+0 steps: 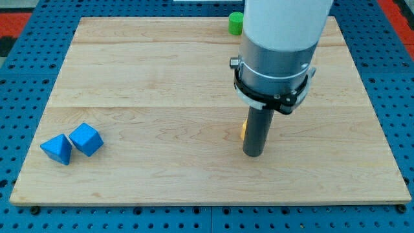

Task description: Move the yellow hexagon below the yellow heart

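Pale wooden table [162, 97]; my tip [253, 155] hides a yellow block [242, 131], likely mid-push; no hand fitted, heart unseen.

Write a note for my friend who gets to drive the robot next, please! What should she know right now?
My tip is down on the wooden board, right of the middle. There is no grasping tool, just the rod.
A sliver of a yellow block peeks out at the rod's left edge, mostly hidden behind it, so I cannot tell its shape, or whether it is the hexagon or the heart. No second yellow block shows.
Two blue blocks sit together near the view's bottom left. A green block sits at the view's top edge.
Done: cannot confirm anything. Left: find both yellow blocks, then push the hexagon below the heart.
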Tool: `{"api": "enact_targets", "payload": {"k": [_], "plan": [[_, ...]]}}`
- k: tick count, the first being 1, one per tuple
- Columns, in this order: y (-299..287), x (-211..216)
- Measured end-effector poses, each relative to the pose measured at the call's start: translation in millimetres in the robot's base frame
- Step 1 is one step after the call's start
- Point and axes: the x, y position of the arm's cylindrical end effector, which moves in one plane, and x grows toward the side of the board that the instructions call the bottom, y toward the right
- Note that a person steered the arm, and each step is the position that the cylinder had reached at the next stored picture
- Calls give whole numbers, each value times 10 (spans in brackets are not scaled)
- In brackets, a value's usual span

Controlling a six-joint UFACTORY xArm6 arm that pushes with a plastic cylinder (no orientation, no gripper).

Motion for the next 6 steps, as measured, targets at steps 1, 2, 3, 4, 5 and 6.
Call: {"api": "enact_targets", "payload": {"k": [1,2,3,4,5,6], "plan": [[12,-211],[12,-480],[83,-635],[208,-824],[231,-955],[703,-727]]}}
